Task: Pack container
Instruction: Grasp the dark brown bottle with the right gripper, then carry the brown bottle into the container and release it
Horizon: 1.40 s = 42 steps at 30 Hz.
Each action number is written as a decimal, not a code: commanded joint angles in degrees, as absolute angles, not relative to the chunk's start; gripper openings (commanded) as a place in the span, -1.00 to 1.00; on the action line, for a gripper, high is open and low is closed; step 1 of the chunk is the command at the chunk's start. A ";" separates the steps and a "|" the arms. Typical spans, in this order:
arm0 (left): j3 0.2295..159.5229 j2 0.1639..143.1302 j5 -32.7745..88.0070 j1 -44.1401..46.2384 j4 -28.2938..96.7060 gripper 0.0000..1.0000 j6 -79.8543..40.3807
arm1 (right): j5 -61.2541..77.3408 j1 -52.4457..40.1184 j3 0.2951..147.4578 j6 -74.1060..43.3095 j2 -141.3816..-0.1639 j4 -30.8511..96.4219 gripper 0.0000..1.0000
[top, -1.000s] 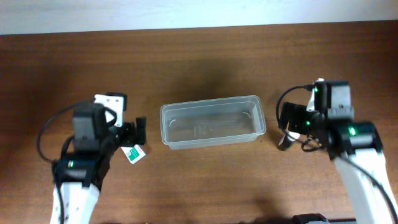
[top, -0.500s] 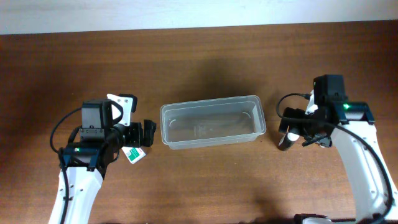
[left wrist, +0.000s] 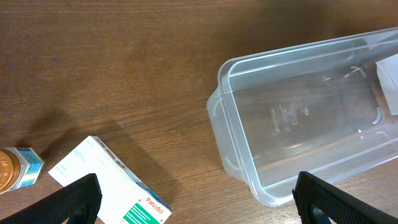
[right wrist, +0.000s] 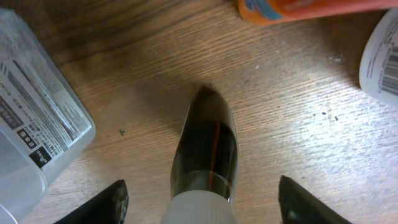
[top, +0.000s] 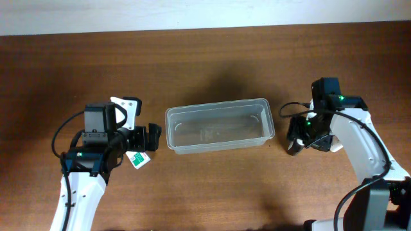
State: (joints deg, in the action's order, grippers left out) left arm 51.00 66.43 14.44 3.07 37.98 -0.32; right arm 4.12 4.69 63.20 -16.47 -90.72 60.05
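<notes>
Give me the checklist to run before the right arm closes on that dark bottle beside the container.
1. Right gripper open: ok, one finger shows on each side of the dark bottle.
2. Bottle standing on the table, roughly centred between the fingers: ok.
3. Fingers low enough to catch it: cannot tell.
4. Neighbours clear of the grasp: ok, the orange item and the white labelled item lie apart from the bottle.
5. Container has room: ok, nothing seen inside.
6. Left gripper out of the way: ok, open, holding nothing, off the container's left end.
</notes>
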 commanded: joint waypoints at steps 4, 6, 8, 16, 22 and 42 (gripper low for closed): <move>52.34 66.26 15.25 3.22 37.98 0.99 -0.84 | 4.54 4.89 62.54 -16.82 -92.31 60.36 -0.09; 52.34 66.26 15.25 3.22 37.98 0.99 -0.84 | 4.54 4.89 62.54 -16.82 -92.31 60.49 -0.10; 52.34 66.26 15.27 3.22 37.98 0.99 -0.84 | 4.54 4.89 62.54 -16.82 -92.31 60.62 -0.18; 52.34 66.26 15.27 3.22 37.98 0.99 -0.84 | 4.54 4.91 62.54 -16.82 -92.31 60.73 -0.52; 52.34 66.26 15.25 3.22 37.98 0.99 -0.84 | 4.54 4.89 62.57 -16.80 -92.31 60.73 -0.64; 52.34 66.26 15.25 3.22 37.76 0.99 -0.82 | 4.27 -13.72 82.61 -9.69 -77.97 66.78 -0.79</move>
